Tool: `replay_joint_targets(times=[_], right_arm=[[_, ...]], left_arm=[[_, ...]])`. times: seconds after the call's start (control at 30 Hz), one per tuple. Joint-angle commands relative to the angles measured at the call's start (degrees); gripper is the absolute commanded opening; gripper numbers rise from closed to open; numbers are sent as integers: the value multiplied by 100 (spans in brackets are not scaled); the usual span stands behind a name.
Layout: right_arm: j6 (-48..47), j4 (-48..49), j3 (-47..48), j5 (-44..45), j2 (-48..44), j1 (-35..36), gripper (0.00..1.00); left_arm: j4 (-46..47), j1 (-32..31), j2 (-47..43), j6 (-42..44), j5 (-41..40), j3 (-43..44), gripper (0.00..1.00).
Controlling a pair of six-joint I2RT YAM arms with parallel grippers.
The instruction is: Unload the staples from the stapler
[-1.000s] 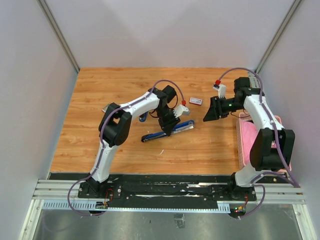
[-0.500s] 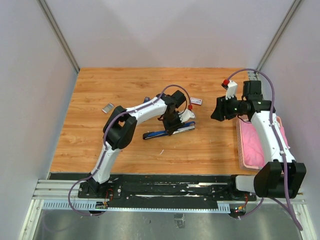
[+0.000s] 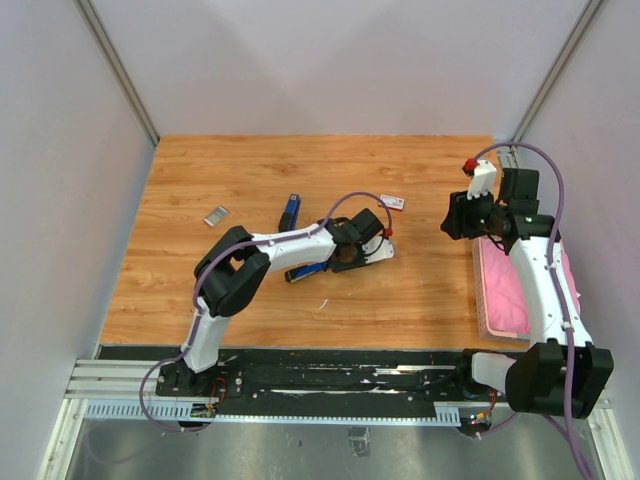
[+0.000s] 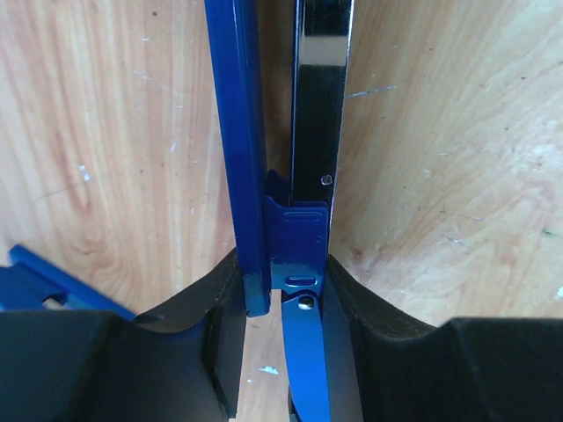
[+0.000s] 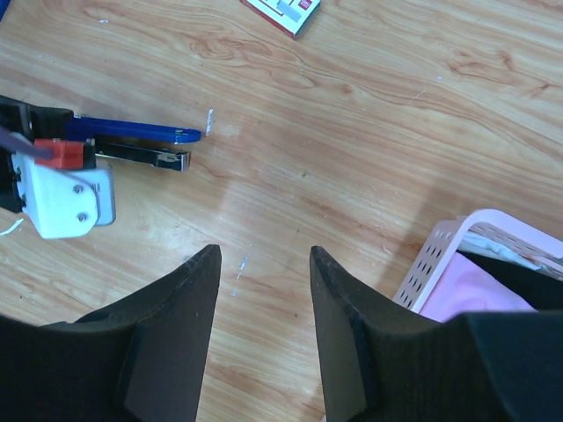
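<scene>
Near the wooden table's middle, my left gripper pins the splayed blue metal stapler for unloading (right gripper spread, empty).

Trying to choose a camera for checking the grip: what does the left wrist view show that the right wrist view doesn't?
Only the left wrist view shows the left gripper clamped on the stapler, close enough to see its blue arm beside the shiny metal rail. Only the right wrist view shows the right gripper open and empty, the white box with red marking and the pink basket. Both show the stapler and the wooden table.
</scene>
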Motion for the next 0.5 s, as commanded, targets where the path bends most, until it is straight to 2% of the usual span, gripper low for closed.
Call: replay_joint_targets(times=[0.0, 0.47], right_arm=[[70, 203, -80, 177, -39, -145, 46], [81, 293, -164, 222, -66, -227, 45]], left_arm=[[1048, -256, -171, 285, -1289, -526, 0], [3233, -991, -483, 1138, -2917, -2020, 0]])
